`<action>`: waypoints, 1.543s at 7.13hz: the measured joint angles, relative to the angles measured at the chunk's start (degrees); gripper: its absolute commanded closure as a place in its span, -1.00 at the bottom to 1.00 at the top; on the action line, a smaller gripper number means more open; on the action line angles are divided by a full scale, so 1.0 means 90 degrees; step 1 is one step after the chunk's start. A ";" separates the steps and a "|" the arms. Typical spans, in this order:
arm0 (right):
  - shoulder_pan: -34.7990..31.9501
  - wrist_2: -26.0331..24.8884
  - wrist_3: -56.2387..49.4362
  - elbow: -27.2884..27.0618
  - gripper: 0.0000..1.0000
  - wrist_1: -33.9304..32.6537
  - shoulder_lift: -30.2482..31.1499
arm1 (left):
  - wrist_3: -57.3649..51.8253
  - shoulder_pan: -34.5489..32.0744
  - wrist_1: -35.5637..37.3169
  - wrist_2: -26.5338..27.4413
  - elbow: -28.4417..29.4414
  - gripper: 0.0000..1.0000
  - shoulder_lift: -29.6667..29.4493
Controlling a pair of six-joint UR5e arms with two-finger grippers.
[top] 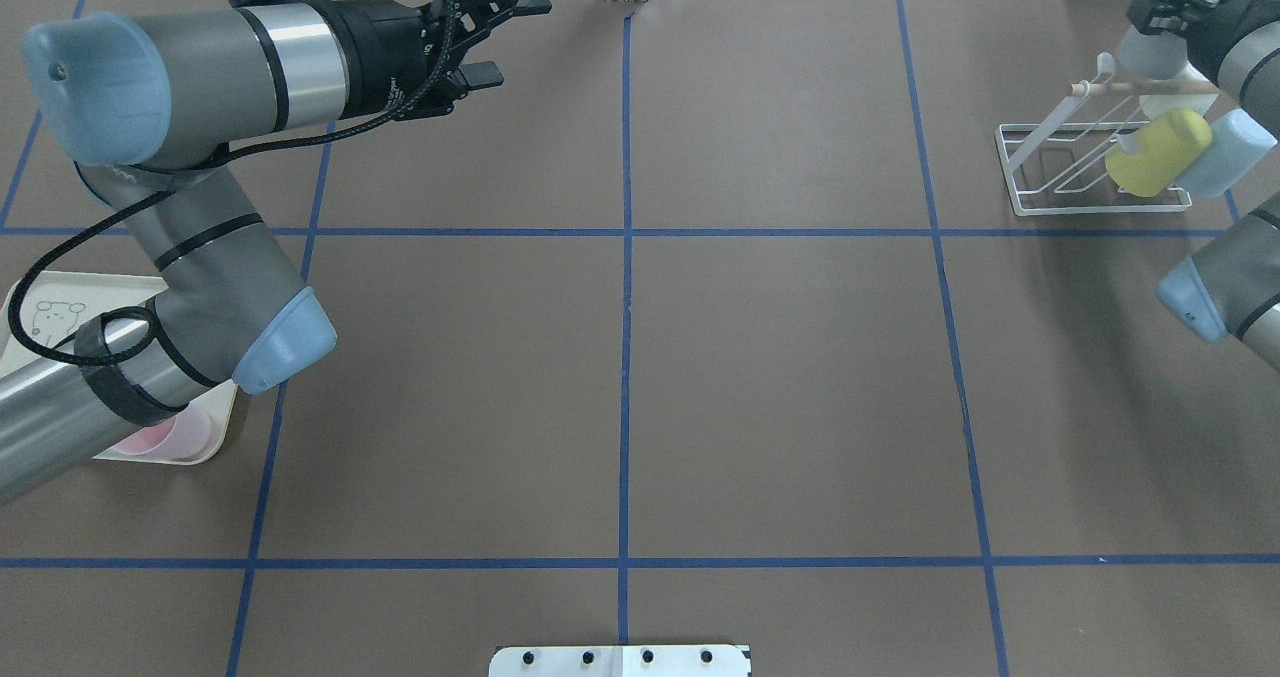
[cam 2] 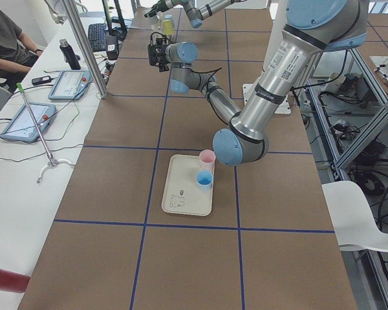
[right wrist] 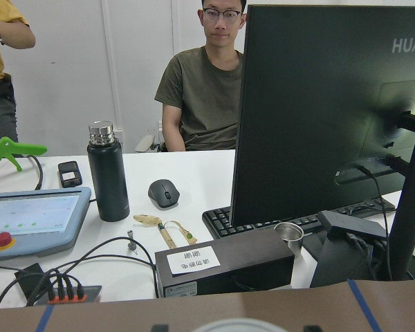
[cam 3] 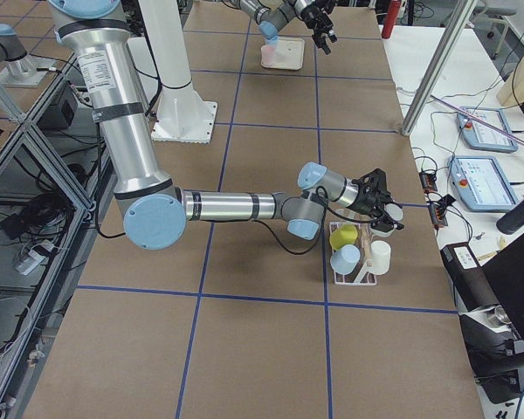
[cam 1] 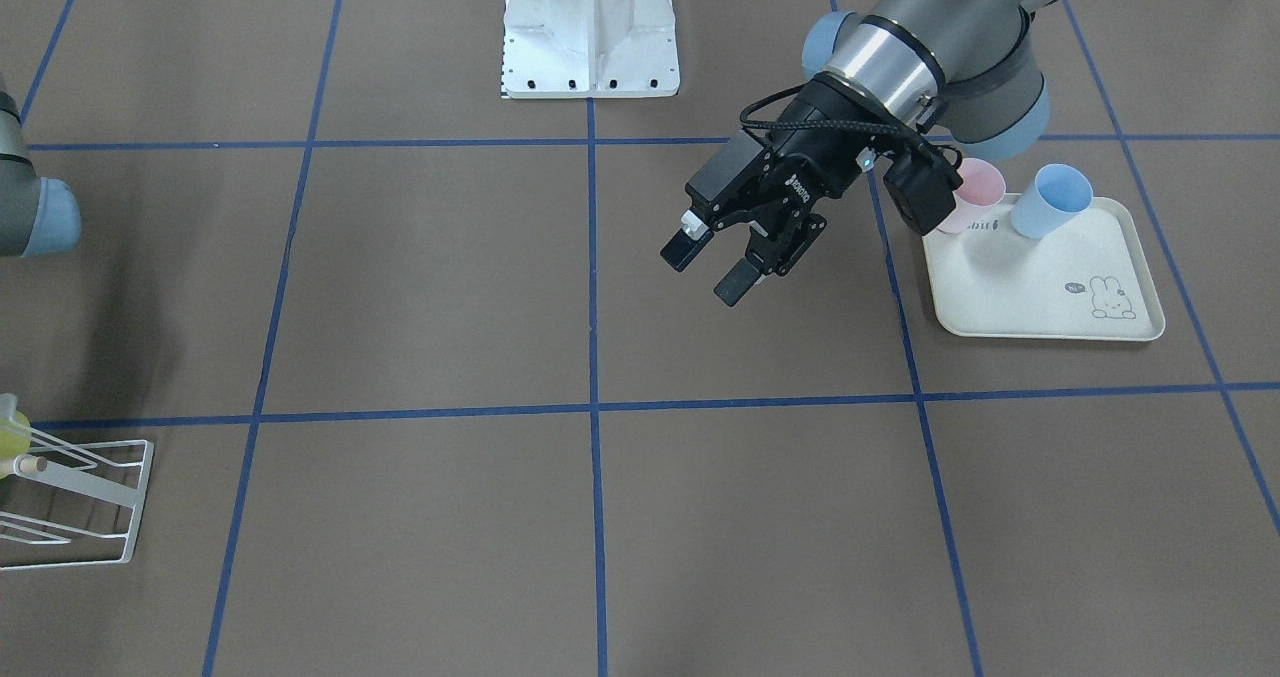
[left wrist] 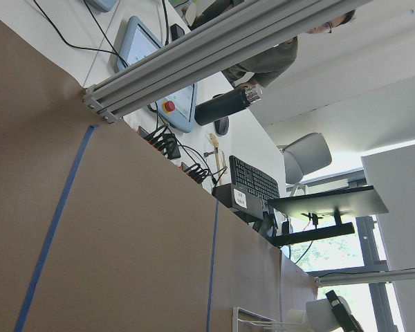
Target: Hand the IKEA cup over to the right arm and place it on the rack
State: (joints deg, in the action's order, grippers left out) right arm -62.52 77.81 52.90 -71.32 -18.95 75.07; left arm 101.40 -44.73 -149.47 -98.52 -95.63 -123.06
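Tray (cam 1: pixel 1020 287), cream with a rabbit print, lies at the robot's left end of the table (top: pixel 780 387). It carries 2 upright cups side by side along its edge nearest the robot, a pink cup (cam 1: pixel 982 185) and a blue cup (cam 1: pixel 1050 200). The left arm (top: pixel 200 67) bends over them. The left gripper (cam 1: pixel 707 270) hangs in the air between the tray and the table's centre line, its 2 fingers spread wide apart. Blue tape lines (top: pixel 625 357) divide the brown surface into squares, and a white base plate (cam 1: pixel 590 27) sits at the middle of the robot's edge. At the robot's right end stands the rack (top: pixel 1075 162), white wire with a wooden dowel (top: pixel 1130 87) across its top. A yellow cup (top: pixel 1160 152) and a light-blue cup (top: pixel 1225 152) lie slanted on its prongs just beside each other, and a second white cup (cam 3: pixel 380 257) sits on the rack next to them. The IKEA cup (top: pixel 1150 52), pale white, is tilted at the rack's far end just past the dowel. The right gripper (top: pixel 1160 22) is at that cup, on the right arm (top: pixel 1225 287) reaching in from the side. Its fingers pinch the cup, but I cannot tell whether the cup rests on a prong. The right wrist view shows only the cup's pale rim at its bottom edge. Beyond the rim is a desk with a black monitor (right wrist: pixel 332 111), a dark bottle (right wrist: pixel 107 173) and a seated person (right wrist: pixel 207 90) in an olive shirt.
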 measured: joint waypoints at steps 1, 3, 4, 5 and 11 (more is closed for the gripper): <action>0.0034 0.0004 -0.0014 0.0003 1.00 -0.0003 0.0019 | -0.0003 0.0005 -0.0002 0.0000 0.0000 -1.00 0.0025; 0.0079 0.0002 -0.0031 0.0013 1.00 -0.0004 0.0043 | -0.0006 0.0012 -0.0003 0.0000 -0.0005 -1.00 0.0038; 0.0086 0.0003 -0.0026 0.0024 1.00 -0.0004 0.0079 | -0.0005 0.0016 -0.0004 0.0002 -0.0017 -1.00 0.0040; 0.0089 -0.0002 -0.0017 0.0029 1.00 -0.0009 0.0116 | 0.0000 0.0017 -0.0004 0.0006 -0.0029 -1.00 0.0039; -0.0117 -0.0025 -0.0030 0.0025 1.00 -0.0040 0.0182 | 0.0006 0.0029 -0.0004 0.0010 -0.0039 -1.00 0.0012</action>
State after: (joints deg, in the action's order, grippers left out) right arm -63.57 77.58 52.63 -71.10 -19.31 76.71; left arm 101.45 -44.47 -149.50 -98.44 -95.98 -122.95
